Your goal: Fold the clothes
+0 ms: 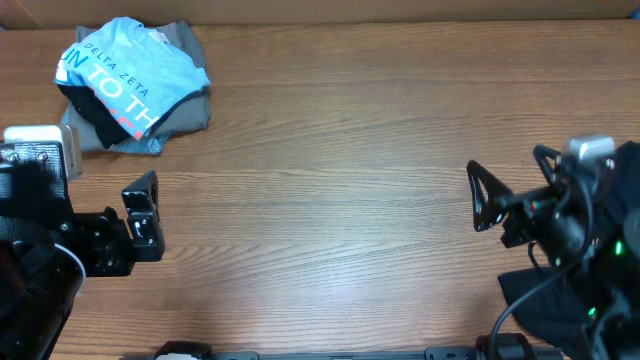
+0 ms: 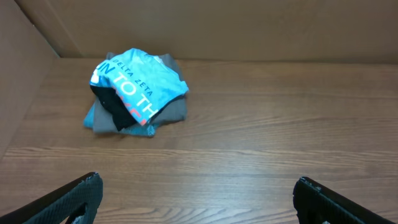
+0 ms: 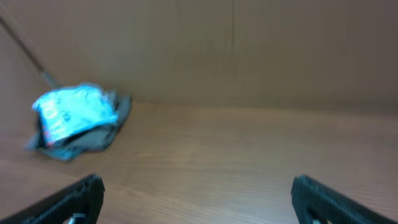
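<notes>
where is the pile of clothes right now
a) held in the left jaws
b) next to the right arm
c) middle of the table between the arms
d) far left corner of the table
d: the pile of clothes lies bunched in the far left corner of the table, with bare wood between it and both arms.

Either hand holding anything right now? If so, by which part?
Nothing is held. The left hand and the right hand are both open and empty, well apart from the pile of clothes, which lies untouched at the table's far left corner.
</notes>
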Controlling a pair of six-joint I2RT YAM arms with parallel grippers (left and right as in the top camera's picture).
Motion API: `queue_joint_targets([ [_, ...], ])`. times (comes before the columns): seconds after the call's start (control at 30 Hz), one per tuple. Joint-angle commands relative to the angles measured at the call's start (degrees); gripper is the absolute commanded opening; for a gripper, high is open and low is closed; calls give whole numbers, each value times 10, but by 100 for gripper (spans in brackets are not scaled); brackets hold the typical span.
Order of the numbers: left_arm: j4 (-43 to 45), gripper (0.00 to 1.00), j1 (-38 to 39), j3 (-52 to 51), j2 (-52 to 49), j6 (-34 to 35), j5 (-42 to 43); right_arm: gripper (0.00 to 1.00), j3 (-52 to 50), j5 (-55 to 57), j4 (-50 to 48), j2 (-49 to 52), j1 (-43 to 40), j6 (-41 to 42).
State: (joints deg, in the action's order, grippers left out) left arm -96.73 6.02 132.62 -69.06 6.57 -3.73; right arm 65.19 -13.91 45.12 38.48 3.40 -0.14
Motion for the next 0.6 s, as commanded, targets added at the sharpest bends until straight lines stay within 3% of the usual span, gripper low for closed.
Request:
queue_joint_targets([
  [0.0, 0, 100, 4, -2, 1, 12, -5, 100, -109, 9, -53, -75, -19, -76],
  [0.3, 0, 100, 4, -2, 1, 12, -5, 100, -433, -11, -305, -268, -27, -76],
  [0.57, 0, 100, 4, -2, 1, 12, -5, 100, -604, -28, -449, -383, -28, -74],
])
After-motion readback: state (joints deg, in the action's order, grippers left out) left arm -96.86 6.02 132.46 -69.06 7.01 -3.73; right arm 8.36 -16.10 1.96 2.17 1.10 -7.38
